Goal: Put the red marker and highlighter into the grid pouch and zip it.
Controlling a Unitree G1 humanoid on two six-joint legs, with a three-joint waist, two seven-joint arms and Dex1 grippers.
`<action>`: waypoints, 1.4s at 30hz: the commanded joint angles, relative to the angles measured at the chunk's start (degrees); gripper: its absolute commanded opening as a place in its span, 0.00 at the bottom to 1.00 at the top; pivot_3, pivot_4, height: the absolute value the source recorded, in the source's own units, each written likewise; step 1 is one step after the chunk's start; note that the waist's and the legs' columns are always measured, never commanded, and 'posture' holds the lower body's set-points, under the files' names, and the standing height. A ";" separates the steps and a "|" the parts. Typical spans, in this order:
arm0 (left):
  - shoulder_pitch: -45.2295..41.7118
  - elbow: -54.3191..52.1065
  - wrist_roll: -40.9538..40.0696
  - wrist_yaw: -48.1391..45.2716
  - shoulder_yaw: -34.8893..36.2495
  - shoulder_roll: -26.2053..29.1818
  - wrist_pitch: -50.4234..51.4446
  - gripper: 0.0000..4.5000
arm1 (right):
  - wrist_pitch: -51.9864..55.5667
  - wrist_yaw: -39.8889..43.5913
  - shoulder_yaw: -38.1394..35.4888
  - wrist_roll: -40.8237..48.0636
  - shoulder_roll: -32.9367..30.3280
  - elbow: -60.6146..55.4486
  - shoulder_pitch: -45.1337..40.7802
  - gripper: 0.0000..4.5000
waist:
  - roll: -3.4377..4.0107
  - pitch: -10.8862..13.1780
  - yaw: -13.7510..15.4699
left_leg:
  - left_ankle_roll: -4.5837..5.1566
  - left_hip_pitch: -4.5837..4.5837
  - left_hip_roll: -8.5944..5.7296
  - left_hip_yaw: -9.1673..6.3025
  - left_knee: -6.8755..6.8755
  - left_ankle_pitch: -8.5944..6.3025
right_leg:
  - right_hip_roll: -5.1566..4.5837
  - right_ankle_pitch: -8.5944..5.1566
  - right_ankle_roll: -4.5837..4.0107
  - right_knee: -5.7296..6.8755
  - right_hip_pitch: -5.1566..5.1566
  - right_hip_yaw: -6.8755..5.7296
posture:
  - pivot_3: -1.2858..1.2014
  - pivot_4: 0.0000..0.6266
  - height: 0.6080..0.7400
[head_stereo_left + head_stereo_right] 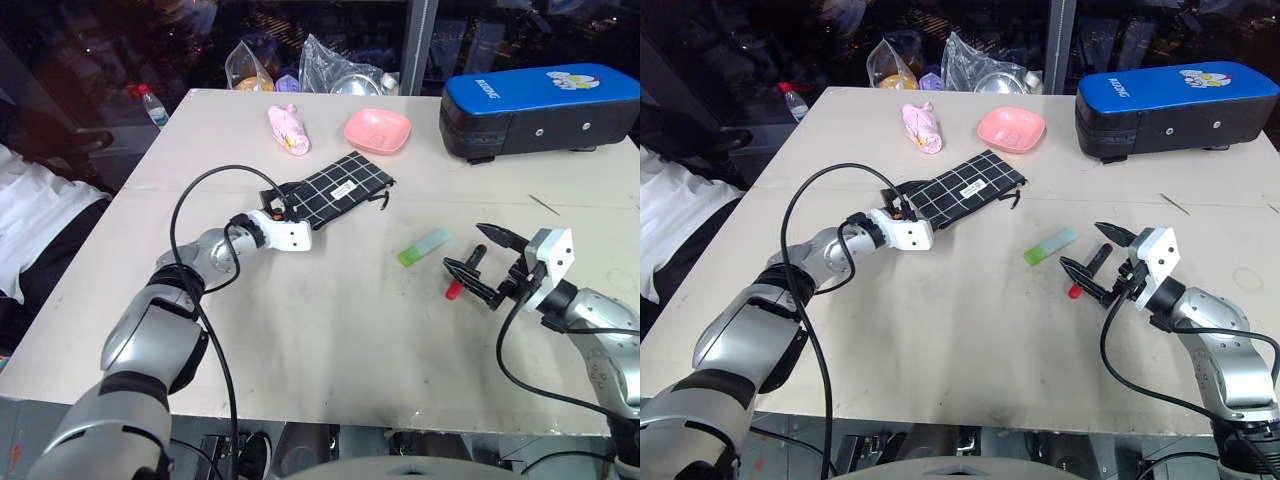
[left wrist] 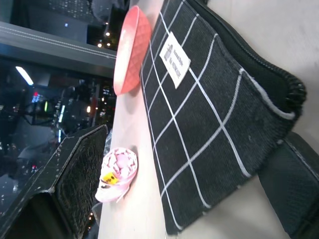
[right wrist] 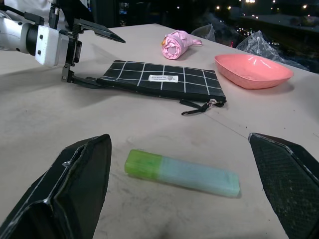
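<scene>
Across the pale worktop (image 1: 330,330), toward twelve o'clock from centre, the grid pouch (image 1: 335,188) lies flat on a diagonal, label up, zipper cord trailing off its three o'clock end. Left gripper (image 3: 84,52) sits level at the pouch's nine o'clock end, fingers spread wide, one finger (image 3: 82,79) low against the pouch edge, the other raised above the fabric; nothing clamped. Highlighter (image 1: 424,247) lies on the worktop at about four o'clock from the pouch, well apart from it, mint body and green cap. Red marker (image 1: 466,272) rests just beside it toward three o'clock, partly hidden behind the right gripper (image 1: 487,262), whose fingers stand wide apart and empty, level, near the marker. Beyond the pouch at twelve o'clock: pink bowl (image 1: 377,130), rolled pink cloth (image 1: 288,128). Blue-topped black case (image 1: 538,108) at two o'clock.
</scene>
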 commanded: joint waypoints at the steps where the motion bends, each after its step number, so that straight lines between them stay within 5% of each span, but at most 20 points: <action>1: -0.90 0.61 0.49 1.38 -1.28 -0.99 -1.27 0.89 | -2.47 0.94 -2.36 0.47 -0.04 -0.53 0.92 1.00 | -0.03 0.02 -0.05 | 0.00 0.00 0.00 0.00 0.00 0.00 | 0.00 0.00 0.00 0.00 0.00 0.00 | 0.52 0.24 1.00; 4: -1.30 0.85 0.62 2.05 -2.02 -1.37 -1.77 0.67 | -3.38 1.31 -2.06 0.25 0.14 0.00 1.33 1.00 | -0.26 0.16 -0.20 | -0.02 -0.01 0.01 0.02 -0.01 0.01 | 0.01 0.00 0.00 -0.01 -0.02 0.01 | 0.52 0.24 1.00; 10: -1.98 1.40 1.37 3.36 -2.80 -1.88 -1.46 0.03 | -4.01 1.41 -1.62 -0.04 0.50 0.11 1.60 1.00 | -0.39 0.23 -0.29 | -0.06 -0.04 0.07 0.01 0.00 0.04 | 0.06 0.00 0.00 0.03 -0.08 0.02 | 0.52 0.24 1.00; 11: -2.05 1.45 1.50 3.68 -2.89 -1.91 -1.41 0.01 | -4.07 1.43 -1.60 -0.06 0.54 0.08 1.71 1.00 | -0.39 0.23 -0.23 | -0.06 -0.03 0.06 0.02 0.00 0.04 | 0.05 0.00 0.00 0.04 -0.07 0.02 | 0.52 0.24 1.00; 19: -1.91 1.11 0.21 4.86 -2.43 -2.41 -2.34 0.01 | -3.86 1.71 -1.42 0.09 0.53 -0.17 2.00 1.00 | -0.39 0.23 -0.01 | -0.07 -0.04 0.06 0.03 0.01 0.04 | 0.05 0.00 0.00 0.04 -0.07 0.03 | 0.52 0.24 1.00; 28: 1.61 -4.96 -18.72 -14.24 7.14 -5.06 -6.88 0.01 | 2.43 -3.61 1.76 -2.01 1.79 -2.40 -0.23 1.00 | -0.44 0.26 -1.09 | -0.11 -0.06 0.13 0.07 0.01 0.06 | 0.09 0.00 0.00 0.03 -0.11 0.04 | 0.52 0.24 1.00; 36: 14.09 -28.81 -37.28 -34.70 11.10 -6.92 6.59 0.01 | 15.96 -15.21 5.18 -9.33 2.52 0.77 -10.11 1.00 | -0.42 0.26 -2.17 | -0.24 -0.04 0.23 -0.02 -0.01 0.13 | 0.19 0.00 -0.01 0.10 -0.18 0.18 | 0.52 0.24 1.00; 42: 23.62 -48.49 -41.12 -39.31 11.62 -7.54 21.59 0.01 | 26.81 -16.47 5.29 -5.28 6.64 6.17 -20.69 1.00 | -0.41 0.27 -2.59 | -0.25 -0.05 0.24 -0.10 -0.02 0.14 | 0.22 0.01 -0.01 0.10 -0.19 0.21 | 0.52 0.24 1.00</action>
